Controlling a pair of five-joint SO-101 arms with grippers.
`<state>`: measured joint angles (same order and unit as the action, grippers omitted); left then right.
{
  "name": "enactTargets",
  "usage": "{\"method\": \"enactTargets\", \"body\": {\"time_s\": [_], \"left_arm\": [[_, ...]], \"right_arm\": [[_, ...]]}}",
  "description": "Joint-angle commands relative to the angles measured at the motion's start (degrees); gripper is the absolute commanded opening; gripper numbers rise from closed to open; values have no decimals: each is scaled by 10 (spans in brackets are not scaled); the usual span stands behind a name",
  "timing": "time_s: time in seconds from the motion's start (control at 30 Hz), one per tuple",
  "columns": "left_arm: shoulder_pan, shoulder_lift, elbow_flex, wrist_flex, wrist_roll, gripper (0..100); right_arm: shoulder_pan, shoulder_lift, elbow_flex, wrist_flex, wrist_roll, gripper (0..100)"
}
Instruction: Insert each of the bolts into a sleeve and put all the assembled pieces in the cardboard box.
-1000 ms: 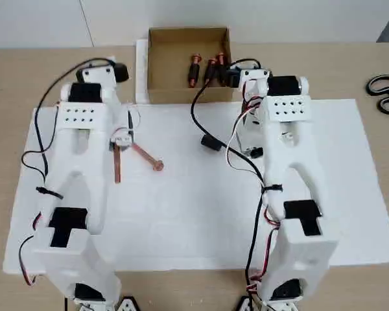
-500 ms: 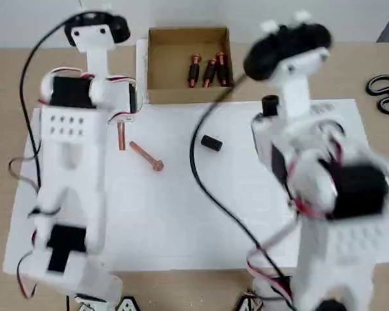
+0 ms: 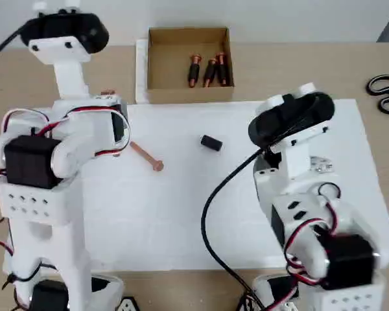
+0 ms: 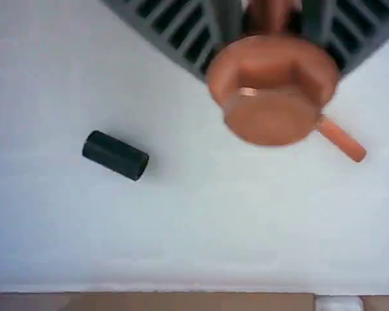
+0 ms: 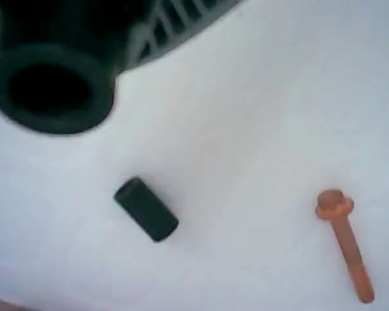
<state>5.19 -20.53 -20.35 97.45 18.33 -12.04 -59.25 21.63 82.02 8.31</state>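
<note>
Left gripper (image 4: pixel 272 16) clamps a bolt (image 4: pixel 272 97), right gripper (image 5: pixel 65 29) a sleeve (image 5: pixel 52 87) (open end facing its camera). 3 pieces (image 3: pixel 207 70) lie in the box (image 3: pixel 165 65).

Box (image 3: pixel 168 61): open cardboard, holding three assemblies (image 3: pixel 209 71), copper bolts in dark sleeves, side by side.
Loose bolt (image 3: pixel 147 157): copper, flanged head, lying flat on the white sheet (image 3: pixel 181 214).
Loose sleeve (image 3: pixel 211 142): short black cylinder, on its side, apart from the loose bolt.
Held bolt (image 4: pixel 272 97): clamped in the left gripper (image 4: pixel 272 16), head toward the wrist camera.
Held sleeve (image 5: pixel 52 87): clamped in the right gripper (image 5: pixel 58 35), bore visible.
</note>
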Motion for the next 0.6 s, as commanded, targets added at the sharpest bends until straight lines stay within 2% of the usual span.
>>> {"method": "enactTargets", "body": {"time_s": [0.0, 0.1, 0.23, 0.5, 0.57], "left_arm": [[6, -36, 14, -45, 88, 6], [6, -43, 35, -88, 152, 6], [6, -40, 56, -148, 156, 6], [98, -40, 157, -294, 154, 6], [114, -39, 192, -345, 154, 6]], "right_arm": [[-42, -65, 147, -136, 1, 4], [-87, -131, 257, -211, 1, 4], [-99, -202, 338, -273, 3, 4], [-109, -217, 428, -279, 0, 4], [-124, -218, 438, -279, -22, 4]]}}
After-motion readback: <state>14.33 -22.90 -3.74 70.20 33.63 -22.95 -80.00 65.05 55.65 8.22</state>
